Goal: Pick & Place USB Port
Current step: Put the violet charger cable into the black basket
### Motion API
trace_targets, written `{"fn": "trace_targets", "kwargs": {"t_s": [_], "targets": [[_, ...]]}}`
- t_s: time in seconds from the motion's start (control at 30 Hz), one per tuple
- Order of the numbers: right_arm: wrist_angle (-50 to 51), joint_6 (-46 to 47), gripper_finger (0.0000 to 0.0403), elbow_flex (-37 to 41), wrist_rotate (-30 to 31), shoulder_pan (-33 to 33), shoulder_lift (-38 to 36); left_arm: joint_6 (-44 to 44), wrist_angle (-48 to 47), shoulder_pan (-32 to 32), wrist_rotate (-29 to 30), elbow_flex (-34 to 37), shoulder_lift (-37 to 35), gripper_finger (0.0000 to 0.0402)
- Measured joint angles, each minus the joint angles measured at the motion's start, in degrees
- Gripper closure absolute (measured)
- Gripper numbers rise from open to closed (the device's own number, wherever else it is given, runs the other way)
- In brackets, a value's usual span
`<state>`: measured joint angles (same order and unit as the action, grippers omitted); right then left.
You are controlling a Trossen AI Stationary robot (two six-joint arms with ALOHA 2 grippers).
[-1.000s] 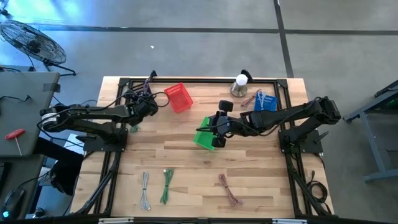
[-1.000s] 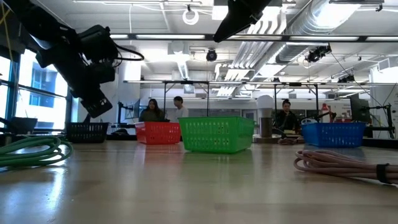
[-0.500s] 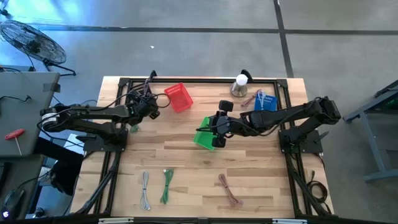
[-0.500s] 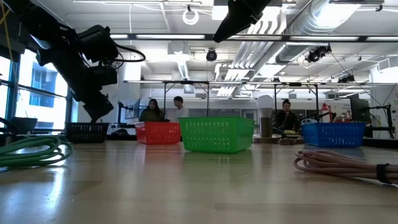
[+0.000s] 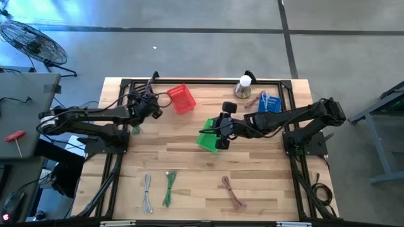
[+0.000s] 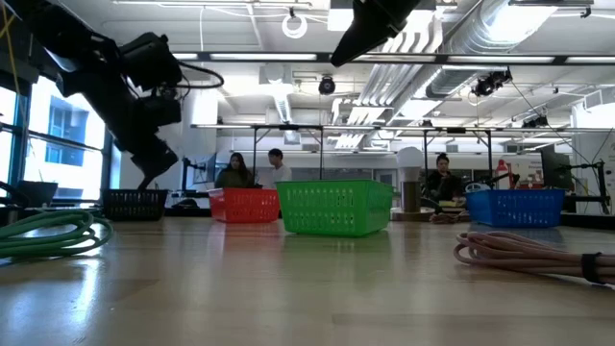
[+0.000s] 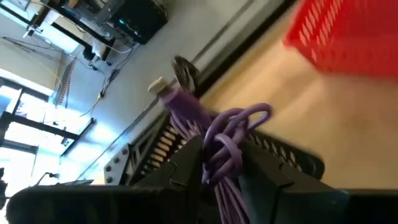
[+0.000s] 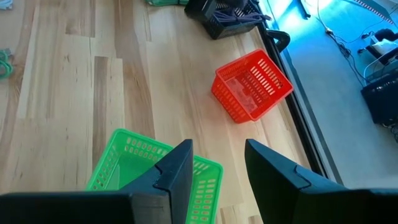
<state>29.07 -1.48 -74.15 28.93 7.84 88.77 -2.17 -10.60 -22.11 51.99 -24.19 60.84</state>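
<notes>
Near the table's far left edge, just beside the red basket [image 5: 182,98], we note the left gripper [image 7: 217,163] clamped on a bundled purple USB cable [image 7: 214,130] held above the wood, while the right gripper [image 8: 214,163] hovers parted and empty over the green basket [image 8: 155,167].

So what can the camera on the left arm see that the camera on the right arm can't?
Only the left wrist view shows the purple cable, bunched between the left gripper fingers, its plug sticking out. Only the right wrist view shows the green basket below the open right gripper. Both show the red basket on the wooden table.
</notes>
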Motion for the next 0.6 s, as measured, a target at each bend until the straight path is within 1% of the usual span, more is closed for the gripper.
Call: {"fn": "trace_targets", "kwargs": {"t_s": [0.2,0.3,0.43,0.53,0.6], "targets": [[1.3,0.4,0.0265,0.0,0.0,0.0,0.0,0.5,-1.4,0.0,-1.5,-1.8,-4.6,0.0311],[1.7,0.6,0.0265,0.0,0.0,0.0,0.0,0.0,-6.4,0.0,-1.3,-1.8,-5.7,0.0311],[1.9,0.6,0.0265,0.0,0.0,0.0,0.0,-3.1,-14.6,0.0,-0.1,-1.8,-5.8,0.0311],[1.8,0.6,0.0265,0.0,0.0,0.0,0.0,-5.5,-16.8,0.0,-0.3,-1.1,-5.6,0.0311],[1.8,0.8,0.0265,0.0,-0.1,0.0,0.0,-6.7,-16.6,0.0,-0.7,-0.4,-5.6,0.0311]]}}
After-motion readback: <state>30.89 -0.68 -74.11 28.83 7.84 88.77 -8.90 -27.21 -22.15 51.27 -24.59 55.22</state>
